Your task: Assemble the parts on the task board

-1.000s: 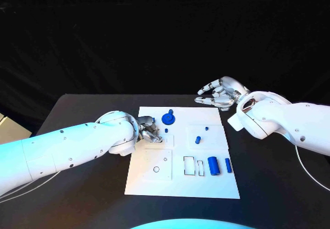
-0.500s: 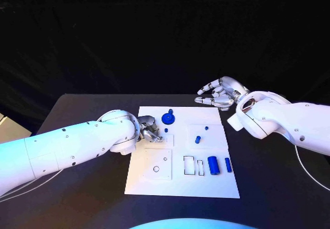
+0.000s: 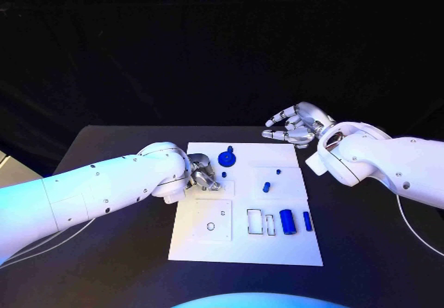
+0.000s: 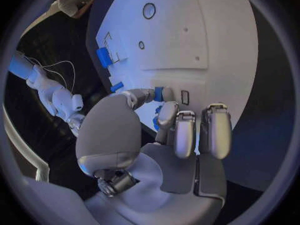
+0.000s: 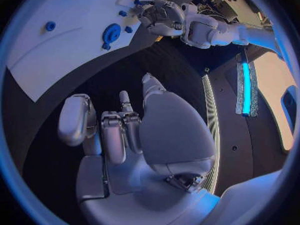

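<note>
Pinching a small, stiff, deep blue plastic peg (image 4: 159, 93) by its sides, the left hand (image 3: 202, 178) works at the white task board's (image 3: 287, 253) nine o'clock edge, while the right hand (image 3: 294, 126) hovers loosely spread, holding nothing.

Task board (image 3: 242, 247): smooth matt white plate, looks plastic; blue parts, e.g. cylinder (image 3: 287, 222) and round knobbed piece (image 3: 226, 158), smooth plastic with slight sheen. Counter (image 3: 111, 256): matt black, no visible texture. Left robot hand (image 3: 202, 176) and right robot hand (image 3: 294, 126): silvery satin metal look; arm shells glossy white plastic

Left hand (image 4: 164, 135) pinches blue part (image 4: 159, 93) over task board (image 4: 219, 40).
</note>
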